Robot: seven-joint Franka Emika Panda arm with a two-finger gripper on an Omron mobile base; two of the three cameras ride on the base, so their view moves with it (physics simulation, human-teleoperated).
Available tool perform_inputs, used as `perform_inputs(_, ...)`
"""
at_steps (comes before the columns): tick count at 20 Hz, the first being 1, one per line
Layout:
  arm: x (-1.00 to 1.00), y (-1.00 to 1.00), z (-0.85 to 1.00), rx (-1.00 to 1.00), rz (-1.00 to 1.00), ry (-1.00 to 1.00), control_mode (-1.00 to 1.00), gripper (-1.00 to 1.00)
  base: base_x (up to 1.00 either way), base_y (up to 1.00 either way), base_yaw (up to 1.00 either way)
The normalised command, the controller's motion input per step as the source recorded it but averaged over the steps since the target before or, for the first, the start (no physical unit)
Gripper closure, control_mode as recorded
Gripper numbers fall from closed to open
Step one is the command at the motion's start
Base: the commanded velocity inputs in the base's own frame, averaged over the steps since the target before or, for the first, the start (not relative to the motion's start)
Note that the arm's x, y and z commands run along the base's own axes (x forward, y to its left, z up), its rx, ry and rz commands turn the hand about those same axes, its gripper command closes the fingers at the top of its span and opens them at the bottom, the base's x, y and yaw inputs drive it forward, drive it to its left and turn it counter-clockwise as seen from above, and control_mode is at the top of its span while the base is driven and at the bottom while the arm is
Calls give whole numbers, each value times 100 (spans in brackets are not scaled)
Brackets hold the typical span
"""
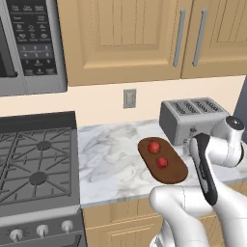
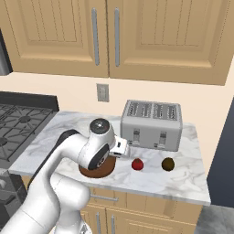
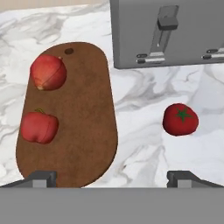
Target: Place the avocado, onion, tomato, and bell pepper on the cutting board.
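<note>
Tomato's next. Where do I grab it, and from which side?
Take the tomato across its round middle, coming straight down from above. It sits stem-up on bare counter, apart from the board and toaster, so the open gripper likely has room either side.

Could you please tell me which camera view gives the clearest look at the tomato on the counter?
The hand view: the tomato appears large, green stem visible, on the marble right of the cutting board. The right base view shows it small, beside the avocado. I cannot make it out in the left base view.
</note>
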Motion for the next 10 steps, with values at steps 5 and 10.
perform_inputs(5, 0, -48, 7, 0, 0, 1, -100, -100, 0, 0, 0)
perform_inputs(10, 22, -22, 0, 0, -2, 11, -100, -100, 0, 0, 0)
